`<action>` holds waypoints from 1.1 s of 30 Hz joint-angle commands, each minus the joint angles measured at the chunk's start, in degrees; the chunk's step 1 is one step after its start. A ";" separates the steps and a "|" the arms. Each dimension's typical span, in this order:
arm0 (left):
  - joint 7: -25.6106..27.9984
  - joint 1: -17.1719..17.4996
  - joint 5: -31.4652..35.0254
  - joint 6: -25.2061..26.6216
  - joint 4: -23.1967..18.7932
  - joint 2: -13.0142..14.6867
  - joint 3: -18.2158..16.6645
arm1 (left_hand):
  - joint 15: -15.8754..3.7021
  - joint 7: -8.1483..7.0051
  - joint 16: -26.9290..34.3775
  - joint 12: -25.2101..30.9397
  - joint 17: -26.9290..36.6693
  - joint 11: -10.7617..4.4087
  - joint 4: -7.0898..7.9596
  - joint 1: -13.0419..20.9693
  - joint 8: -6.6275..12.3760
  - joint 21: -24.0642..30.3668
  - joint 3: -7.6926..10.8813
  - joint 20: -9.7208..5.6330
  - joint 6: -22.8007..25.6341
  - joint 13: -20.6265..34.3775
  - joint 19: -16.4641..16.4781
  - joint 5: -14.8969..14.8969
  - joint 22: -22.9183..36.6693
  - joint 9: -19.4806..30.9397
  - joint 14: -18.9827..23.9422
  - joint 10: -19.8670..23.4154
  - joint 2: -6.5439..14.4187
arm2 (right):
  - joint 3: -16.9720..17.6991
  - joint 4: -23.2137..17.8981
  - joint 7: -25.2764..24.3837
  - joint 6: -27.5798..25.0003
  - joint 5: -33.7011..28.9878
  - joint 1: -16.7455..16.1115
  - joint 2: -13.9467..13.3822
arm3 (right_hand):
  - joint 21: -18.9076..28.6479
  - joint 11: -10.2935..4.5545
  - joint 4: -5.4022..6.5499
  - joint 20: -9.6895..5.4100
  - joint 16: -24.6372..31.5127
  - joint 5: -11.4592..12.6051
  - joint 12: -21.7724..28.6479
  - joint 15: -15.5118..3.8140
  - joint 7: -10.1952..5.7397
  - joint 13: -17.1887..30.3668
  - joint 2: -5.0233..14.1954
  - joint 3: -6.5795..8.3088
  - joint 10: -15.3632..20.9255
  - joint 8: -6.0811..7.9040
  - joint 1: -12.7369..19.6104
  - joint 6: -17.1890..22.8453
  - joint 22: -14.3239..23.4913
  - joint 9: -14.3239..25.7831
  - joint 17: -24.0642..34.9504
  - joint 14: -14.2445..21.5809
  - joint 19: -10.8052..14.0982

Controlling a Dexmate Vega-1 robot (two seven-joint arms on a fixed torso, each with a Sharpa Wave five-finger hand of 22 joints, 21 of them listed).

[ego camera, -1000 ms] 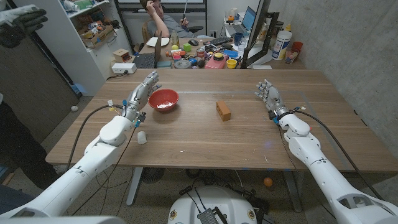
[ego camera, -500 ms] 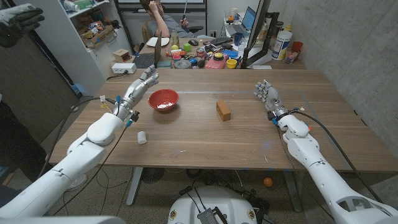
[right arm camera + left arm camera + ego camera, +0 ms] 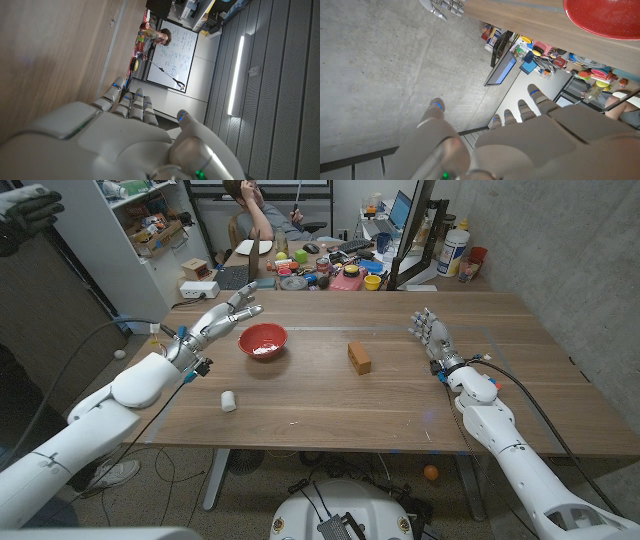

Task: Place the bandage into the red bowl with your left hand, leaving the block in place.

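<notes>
Head view: the left hand (image 3: pixel 222 317) is hovering above the table's far left corner, just left of the red bowl (image 3: pixel 263 340), with its fingers spread apart and nothing in them. The bandage (image 3: pixel 229 401), a small white roll, is lying on the wooden table (image 3: pixel 330 395) nearer the robot than the bowl and well apart from it, close to the left forearm but not touching it. Something small and white is showing inside the bowl; what it is cannot be told. The block (image 3: pixel 359 358), brown and oblong, is sitting near the table's middle, to the right of the bowl and apart from it. The right hand (image 3: pixel 430 335) is waiting at the right side of the table, fingers extended and apart, gripping nothing, well clear of the block. Behind the table a person (image 3: pixel 255 205) is sitting at a cluttered desk (image 3: pixel 330 265).

Left wrist view: the left hand (image 3: pixel 520 135) is showing from behind, fingers reaching out separately and holding nothing. The red bowl (image 3: pixel 605 19) is appearing at the frame's edge, standing on the table (image 3: pixel 520 15). The right hand (image 3: pixel 445 7) is appearing far off at the table's other side.

Right wrist view: the right hand (image 3: pixel 120 135) is showing from behind, fingers straight and slightly parted, empty. The wooden table (image 3: pixel 50 55) is running alongside it, and the person (image 3: pixel 161 36) is sitting before a whiteboard (image 3: pixel 177 55).
</notes>
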 commanded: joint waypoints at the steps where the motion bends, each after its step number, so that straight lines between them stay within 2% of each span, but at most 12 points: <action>1: -5.62 10.67 6.38 2.63 -10.50 2.60 -12.85 | 0.06 0.79 0.13 0.14 0.20 0.39 -0.33 0.58 0.02 -0.42 -0.41 0.05 -7.51 0.13 -0.74 0.57 0.12 0.23 -1.20 -3.59 -0.59 | 0.07 -2.22 -0.74 0.36 0.42 -1.64 -0.22 | -0.11 0.08 -0.02 -1.48 0.22 0.23 0.36 0.06 0.08 0.28 3.86 0.19 0.47 0.39 -0.35 0.45 0.22 0.24 0.22 0.66 0.68; 5: -7.28 14.54 10.43 3.49 -14.22 -0.33 -18.56 | 0.08 0.59 0.16 0.25 0.23 0.65 -0.56 0.97 0.02 -0.63 -0.56 -0.03 -8.27 0.16 -1.13 0.65 0.15 0.26 -1.52 -4.07 -0.77 | -0.24 -2.21 -0.65 0.55 0.49 -1.59 -0.06 | -0.15 0.00 0.00 -1.49 0.22 0.23 0.35 0.03 0.03 0.28 3.86 0.20 0.45 0.40 -0.38 0.45 0.22 0.24 0.22 0.68 0.69; 6: -7.76 15.33 11.43 3.40 -14.99 -1.29 -19.90 | 0.09 -0.58 0.21 0.31 0.25 0.61 -0.70 1.25 0.12 -0.71 -0.66 0.00 -8.58 0.19 -1.28 0.71 0.17 0.27 -1.69 -4.44 -0.84 | -0.29 -2.20 -0.71 0.67 0.51 -1.60 0.04 | -0.15 -0.01 -0.01 -1.44 0.22 0.24 0.36 0.05 0.08 0.28 3.89 0.23 0.48 0.40 -0.37 0.46 0.22 0.24 0.21 0.69 0.73; 7: -8.44 16.00 12.20 3.50 -15.74 -2.18 -21.15 | -0.06 -2.38 0.32 0.51 0.30 0.45 -0.88 1.64 0.43 -0.80 -0.77 0.04 -8.53 0.24 -1.41 0.81 0.21 0.31 -1.80 -4.68 -0.88 | -0.35 -2.18 -0.65 0.76 0.58 -1.61 0.11 | -0.17 -0.01 0.00 -1.48 0.21 0.23 0.36 0.03 0.06 0.28 3.87 0.22 0.48 0.40 -0.38 0.45 0.22 0.24 0.21 0.68 0.71; 10: -10.35 17.86 14.48 3.97 -18.02 -5.22 -24.75 | -0.48 -4.70 0.60 1.02 0.38 -0.34 -1.08 2.28 0.86 -0.95 -0.85 0.51 -8.17 0.34 -1.68 0.96 0.29 0.39 -1.58 -4.21 -0.68 | -0.55 -2.31 -0.76 0.82 0.52 -1.68 0.20 | -0.20 -0.04 0.01 -1.51 0.21 0.23 0.36 0.03 0.04 0.28 3.85 0.22 0.47 0.40 -0.40 0.46 0.22 0.24 0.21 0.68 0.71; 12: -11.22 18.90 17.05 4.62 -19.68 -7.33 -26.91 | -0.77 -5.49 0.73 1.32 0.43 -0.46 -1.15 2.59 1.12 -0.97 -0.85 0.65 -7.79 0.40 -1.69 1.04 0.32 0.42 -1.42 -3.72 -0.51 | -0.66 -2.46 -0.86 0.83 0.53 -1.77 0.27 | -0.23 -0.11 0.04 -1.51 0.20 0.23 0.34 0.03 0.02 0.28 3.85 0.23 0.43 0.40 -0.43 0.46 0.22 0.24 0.21 0.68 0.72; 17: -13.68 20.83 24.13 6.63 -23.93 -12.23 -31.51 | -1.11 -5.96 1.08 1.95 0.52 -1.01 -1.32 3.38 1.97 -1.01 -0.77 1.17 -5.90 0.54 -1.66 1.18 0.38 0.53 -0.74 -2.43 -0.01 | -0.90 -3.00 -1.22 0.76 0.52 -2.09 0.39 | -0.27 -0.08 0.01 -1.50 0.19 0.25 0.33 0.04 0.08 0.28 3.86 0.27 0.42 0.40 -0.41 0.46 0.22 0.24 0.19 0.71 0.79; 22: -17.43 21.47 29.86 8.96 -27.19 -15.53 -34.90 | -1.18 -5.99 1.07 2.07 0.54 -1.17 -1.53 3.99 2.40 -1.07 -0.72 2.00 -4.77 0.61 -1.73 1.25 0.40 0.59 -0.73 -2.17 0.15 | -1.17 -3.84 -1.72 0.64 0.39 -2.61 0.44 | -0.34 -0.08 0.12 -1.50 0.20 0.23 0.33 0.01 0.03 0.28 3.80 0.22 0.43 0.40 -0.56 0.46 0.22 0.24 0.24 0.70 0.80; 25: -18.63 21.50 33.92 10.04 -28.83 -17.56 -36.21 | -1.07 -6.09 0.80 1.68 0.59 -0.88 -1.83 4.74 1.79 -1.43 -0.78 2.32 -6.18 0.71 -2.47 1.31 0.42 0.62 -1.58 -3.33 0.17 | -1.28 -4.63 -2.18 0.39 0.28 -3.08 0.37 | -0.36 -0.07 0.13 -1.53 0.20 0.24 0.33 0.01 -0.02 0.28 3.82 0.24 0.44 0.40 -0.58 0.47 0.22 0.24 0.23 0.72 0.84; 33: -21.62 21.41 38.91 9.20 -30.91 -21.91 -38.61 | -0.82 -6.12 0.79 1.79 0.62 -1.02 -1.96 5.09 1.77 -1.64 -0.90 2.81 -6.27 0.77 -2.92 1.32 0.44 0.65 -1.83 -3.25 0.09 | -1.54 -7.39 -3.65 -0.39 -0.18 -4.67 -0.11 | -0.43 -0.15 0.17 -1.51 0.19 0.24 0.34 0.03 -0.01 0.28 3.78 0.25 0.45 0.40 -0.64 0.47 0.23 0.24 0.23 0.72 0.90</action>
